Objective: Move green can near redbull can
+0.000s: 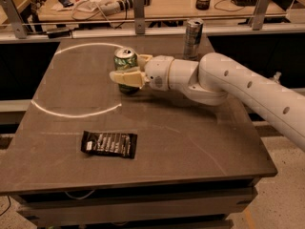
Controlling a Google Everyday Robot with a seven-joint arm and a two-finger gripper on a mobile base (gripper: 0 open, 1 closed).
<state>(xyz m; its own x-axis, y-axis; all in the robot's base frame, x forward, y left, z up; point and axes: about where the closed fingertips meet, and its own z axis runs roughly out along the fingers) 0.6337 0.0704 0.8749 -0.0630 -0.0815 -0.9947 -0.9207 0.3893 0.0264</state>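
Note:
The green can [125, 60] stands upright on the dark table [190, 142], left of centre towards the back. My gripper [133, 69] reaches in from the right and has the can between its pale fingers: one finger [125, 77] lies across the can's near side, the other sits behind its right edge. The fingers are still closing on the can, which still rests on the table. The redbull can [192, 38], slim and silver-grey, stands upright near the table's back edge, to the right of the green can and behind my arm.
A black snack packet [109, 144] lies flat at the front left. A white curved line [76, 112] is marked on the table's left half. A metal rail with posts [138, 13] and a cluttered desk stand behind the table.

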